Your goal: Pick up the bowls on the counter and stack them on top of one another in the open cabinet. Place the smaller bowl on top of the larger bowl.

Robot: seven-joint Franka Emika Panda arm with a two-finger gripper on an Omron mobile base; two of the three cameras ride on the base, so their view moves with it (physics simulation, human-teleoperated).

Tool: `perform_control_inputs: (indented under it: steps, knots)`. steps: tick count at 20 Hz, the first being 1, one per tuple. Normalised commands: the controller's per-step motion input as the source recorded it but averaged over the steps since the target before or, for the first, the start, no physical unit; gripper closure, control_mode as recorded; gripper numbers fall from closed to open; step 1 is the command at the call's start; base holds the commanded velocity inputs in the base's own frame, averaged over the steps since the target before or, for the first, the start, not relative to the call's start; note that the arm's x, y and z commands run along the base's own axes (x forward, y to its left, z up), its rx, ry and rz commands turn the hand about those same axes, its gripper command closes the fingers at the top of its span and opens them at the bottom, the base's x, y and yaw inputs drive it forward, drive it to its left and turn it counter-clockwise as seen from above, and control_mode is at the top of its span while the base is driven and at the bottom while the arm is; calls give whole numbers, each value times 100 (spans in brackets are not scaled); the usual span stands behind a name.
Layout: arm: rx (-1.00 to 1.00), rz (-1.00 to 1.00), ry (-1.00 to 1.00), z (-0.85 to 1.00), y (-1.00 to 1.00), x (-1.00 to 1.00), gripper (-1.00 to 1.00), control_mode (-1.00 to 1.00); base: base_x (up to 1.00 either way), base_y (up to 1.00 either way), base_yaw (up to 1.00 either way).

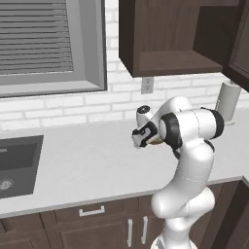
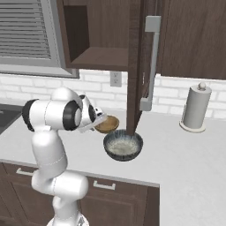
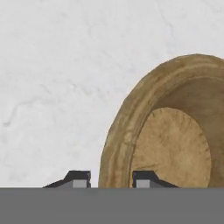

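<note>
Risk, as I judge it: gripper [image 3: 111,178], jaws apart astride the smaller bowl [image 3: 170,131] rim at 6 o'clock, could tip it sideways on closing.

The white arm [image 1: 187,160] is rising from its base, folding at the elbow and reaching forward and down. The gripper [image 3: 111,180] is pointing downward, its two dark fingertips [image 3: 78,179] parted, one on either side of a rim.
</note>
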Motion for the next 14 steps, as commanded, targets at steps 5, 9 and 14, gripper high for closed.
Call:
perform_control_inputs:
  steps: [5,9,14]
  knots:
    - [-1,4,-11,93,0,-57,100,-100,0,0,0]
    - [-4,10,-10,100,0,-89,100,-100,0,0,0]
    - [-1,7,0,93,-27,-100,100,-100,0,0,0]
